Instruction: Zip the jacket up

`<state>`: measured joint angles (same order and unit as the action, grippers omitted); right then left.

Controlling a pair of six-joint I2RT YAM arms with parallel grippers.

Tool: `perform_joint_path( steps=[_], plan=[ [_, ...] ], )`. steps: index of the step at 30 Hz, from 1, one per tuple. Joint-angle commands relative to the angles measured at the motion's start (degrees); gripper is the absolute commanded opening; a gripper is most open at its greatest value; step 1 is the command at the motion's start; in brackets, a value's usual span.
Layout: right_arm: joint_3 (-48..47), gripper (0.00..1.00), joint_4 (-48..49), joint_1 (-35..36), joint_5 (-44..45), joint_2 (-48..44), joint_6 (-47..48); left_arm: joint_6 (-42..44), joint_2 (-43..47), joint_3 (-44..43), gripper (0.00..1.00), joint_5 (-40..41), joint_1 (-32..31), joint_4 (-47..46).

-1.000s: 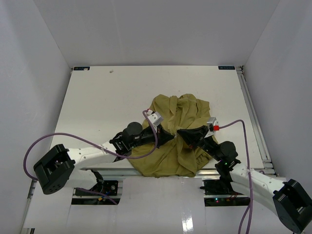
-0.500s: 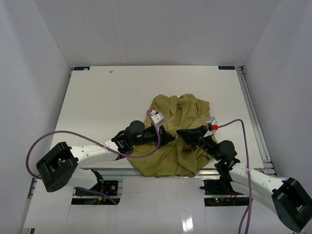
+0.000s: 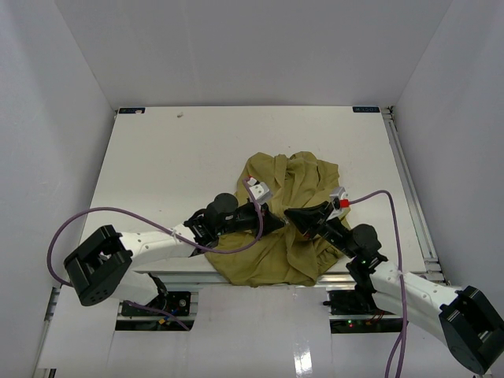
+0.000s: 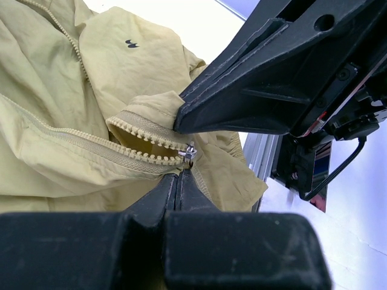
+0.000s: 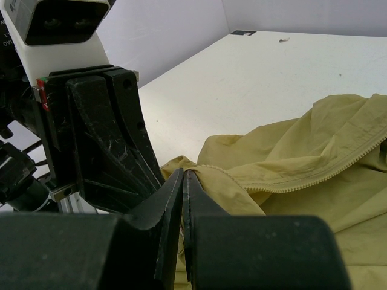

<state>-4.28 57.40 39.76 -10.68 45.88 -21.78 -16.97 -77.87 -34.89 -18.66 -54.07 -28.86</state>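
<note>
The flat white table top (image 3: 157, 157) is bare on its left side. From the lower left the white-and-black left arm (image 3: 150, 244) reaches in low over the near edge, a looping purple cable (image 3: 79, 216) running along it. The black two-finger left gripper (image 4: 179, 179) ends at the middle of the large olive-yellow soft fabric jacket (image 3: 303, 177). Its jaws are pressed together with only a hairline between them, and their tips sit right under the small silver zip slider (image 4: 189, 152), pinching the jacket where the two rows of pale zip teeth (image 4: 78, 147) meet. Whether the pull tab itself is between them cannot be told.

The jacket lies crumpled right of centre on the table, towards the near edge, with its lower hem reaching that edge between the two arm bases. It is open, the teeth running apart to the left of the slider, and a small dark logo (image 4: 131, 43) shows on a flat panel further back.

Just right of the slider the black two-finger right gripper (image 5: 183, 176) meets the left one almost tip to tip. Its jaws are fully closed on a raised fold of the jacket beside the upper row of teeth. Behind it the white-and-black right arm (image 3: 409, 287) runs back to the lower right
</note>
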Motion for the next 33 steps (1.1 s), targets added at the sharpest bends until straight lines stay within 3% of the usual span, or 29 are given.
perform_joint_path(
  steps=[1,5,13,25,29,33],
  plan=[
    [-3.01,0.08,1.85,0.01,-1.52,0.39,0.65,-0.45,1.12,-1.28,0.0,0.97,-0.07,1.93],
    [-4.15,0.12,-4.32,-0.01,-3.44,0.86,0.89,-1.82,2.55,-2.56,0.0,4.36,0.13,5.02],
    [-7.09,0.31,-14.47,-0.02,-4.29,-0.12,0.81,-3.87,3.81,-2.21,0.0,3.97,1.46,6.3],
    [-12.68,0.58,-32.84,0.05,3.5,-11.19,-2.27,-4.47,5.62,-2.4,0.0,2.61,2.37,8.04],
    [-14.03,0.55,-36.31,0.05,3.28,-14.1,-3.63,-4.74,5.82,-2.11,0.0,2.16,2.48,7.7],
    [-12.18,0.41,-35.94,0.13,-2.24,-14.77,-4.87,-4.84,6.23,-1.99,0.0,2.01,2.65,7.47]
  ],
)
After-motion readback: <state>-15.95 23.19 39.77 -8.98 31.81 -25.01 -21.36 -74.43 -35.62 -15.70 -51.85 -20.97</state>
